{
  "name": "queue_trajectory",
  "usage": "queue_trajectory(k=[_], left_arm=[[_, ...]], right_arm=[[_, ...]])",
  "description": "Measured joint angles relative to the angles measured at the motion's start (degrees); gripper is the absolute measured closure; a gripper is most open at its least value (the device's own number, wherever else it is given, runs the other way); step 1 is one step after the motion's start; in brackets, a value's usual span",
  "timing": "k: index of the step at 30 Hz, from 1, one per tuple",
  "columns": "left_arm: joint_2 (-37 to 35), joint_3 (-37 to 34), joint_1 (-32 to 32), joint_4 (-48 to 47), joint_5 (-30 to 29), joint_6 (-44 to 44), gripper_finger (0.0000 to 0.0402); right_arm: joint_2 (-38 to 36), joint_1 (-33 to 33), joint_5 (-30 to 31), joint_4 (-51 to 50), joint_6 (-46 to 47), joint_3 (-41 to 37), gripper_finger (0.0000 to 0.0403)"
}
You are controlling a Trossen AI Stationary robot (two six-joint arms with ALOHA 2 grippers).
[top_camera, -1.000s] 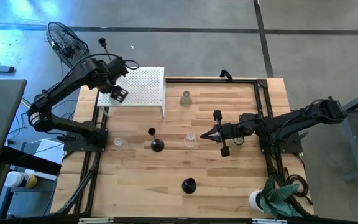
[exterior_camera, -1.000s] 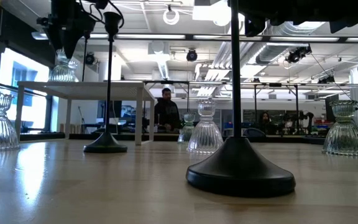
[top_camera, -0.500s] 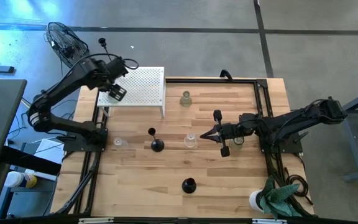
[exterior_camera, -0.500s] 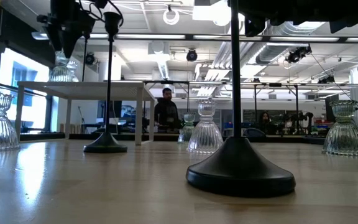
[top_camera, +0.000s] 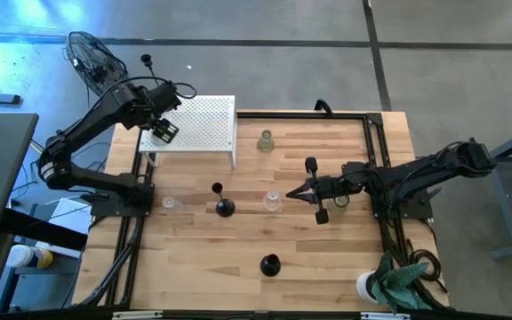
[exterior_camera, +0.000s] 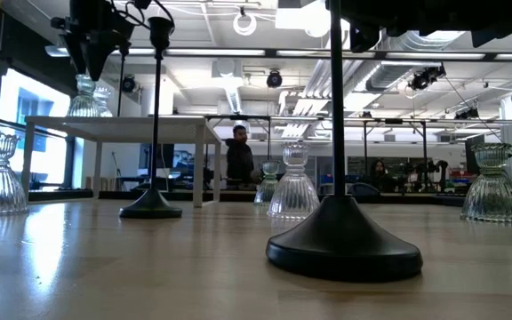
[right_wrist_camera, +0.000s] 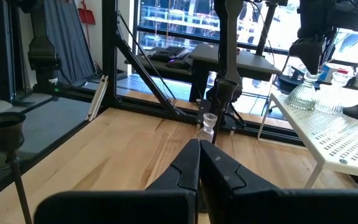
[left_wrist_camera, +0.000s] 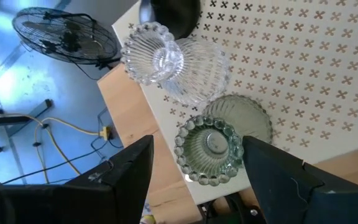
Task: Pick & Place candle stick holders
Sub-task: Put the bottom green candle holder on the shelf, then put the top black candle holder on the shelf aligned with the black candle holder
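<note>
left pincer raised, fingers spread apart, right pincer raised too, fingers pressed together

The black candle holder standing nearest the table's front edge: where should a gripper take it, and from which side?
Grip the black candle holder on its thin upright stem, just above the dome base, coming in level from the side. The base looks too wide and sloped for the fingers, and the wood around it lies bare. The right gripper is nearer.
</note>
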Motion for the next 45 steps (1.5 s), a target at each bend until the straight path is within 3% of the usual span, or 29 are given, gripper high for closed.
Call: queue_trajectory(k=[10,17,24,30,35,37,41,45], left_arm=[[-0.9,0.0,-0.1,0.0,-2.8,1.3,0.0168],[-5.4,0.0,-5.9,0.0,-3.4,1.3,0.0237],[-10.1,0.0,-19.1,0.0,-8.6,-5.8,0.0326],[-10.5,-0.5,-38.1,5.9,-17.8,-11.4,0.0391],[-7.2,-4.5,-54.6,21.3,-28.2,-6.0,0.0394],[-5.4,-6.0,-59.1,26.4,-29.7,-4.1,0.0394],[-2.0,-7.3,-61.7,33.2,-25.2,-5.4,0.0394],[-1.8,-13.2,-66.3,40.5,-32.7,-5.5,0.04]], right_arm=[[0.0,0.0,0.0,-0.3,0.0,0.0,0.0402],[0.0,0.0,0.0,-0.3,-0.1,0.0,0.0402],[0.0,0.0,0.0,-0.3,-0.6,0.0,0.0402],[0.0,0.0,1.3,0.4,-1.1,0.0,0.0401],[0.0,0.0,2.0,0.6,-1.0,0.0,0.0401],[0.0,0.0,2.0,0.6,-1.0,0.0,0.0401],[0.0,0.0,2.0,0.6,-0.9,0.0,0.0402],[0.0,0.1,3.1,0.5,0.3,0.0,0.0402]])
